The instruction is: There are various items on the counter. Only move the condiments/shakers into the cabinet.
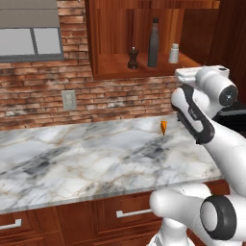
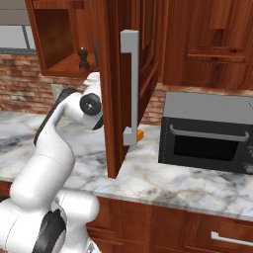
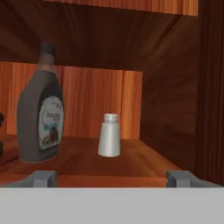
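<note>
Standing on the cabinet shelf are pepper mill, dark bottle and pale shaker, jaws wide and empty, orange wedge rightly left on the table.

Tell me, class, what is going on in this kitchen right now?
A white robot arm is putting shakers away in the wooden wall cabinet. The dark bottle, the brown pepper mill and the pale grey shaker all stand upright on its shelf. The tool is open just in front of the grey shaker, holding nothing. The small orange wedge sits on the marble counter.
</note>
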You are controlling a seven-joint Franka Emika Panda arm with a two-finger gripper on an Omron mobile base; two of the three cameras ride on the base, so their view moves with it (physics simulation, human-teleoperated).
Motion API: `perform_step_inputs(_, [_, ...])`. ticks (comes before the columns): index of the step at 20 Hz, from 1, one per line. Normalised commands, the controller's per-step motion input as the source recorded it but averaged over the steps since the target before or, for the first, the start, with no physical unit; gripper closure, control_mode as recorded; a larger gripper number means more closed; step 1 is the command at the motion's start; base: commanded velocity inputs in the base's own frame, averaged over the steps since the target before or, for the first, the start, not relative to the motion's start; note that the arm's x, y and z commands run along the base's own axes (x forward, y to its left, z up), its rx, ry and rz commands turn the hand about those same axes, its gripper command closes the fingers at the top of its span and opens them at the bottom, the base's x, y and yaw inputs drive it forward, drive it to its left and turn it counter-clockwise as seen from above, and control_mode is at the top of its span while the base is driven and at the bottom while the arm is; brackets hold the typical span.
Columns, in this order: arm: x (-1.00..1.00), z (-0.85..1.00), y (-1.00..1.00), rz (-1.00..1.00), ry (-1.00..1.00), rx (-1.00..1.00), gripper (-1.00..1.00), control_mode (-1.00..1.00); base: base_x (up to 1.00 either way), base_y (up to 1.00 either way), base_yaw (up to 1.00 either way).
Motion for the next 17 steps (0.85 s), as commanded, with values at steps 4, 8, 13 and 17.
perform_step_inputs(4, [-0.67, -0.01, -0.20, -0.07, -0.12, 0.05, -1.00, -1.00, 0.00, 0.00, 0.00])
perform_step_inputs(8, [-0.54, -0.12, 0.49, 0.14, 0.16, -0.13, -1.00, -1.00, 0.00, 0.00, 0.00])
perform_step_inputs(13, [-0.66, -0.44, 1.00, 0.16, 0.30, -0.30, -1.00, -1.00, 0.00, 0.00, 0.00])
perform_step_inputs(17, [-0.77, -0.32, 1.00, 0.17, 0.30, -0.30, -1.00, -1.00, 0.00, 0.00, 0.00])
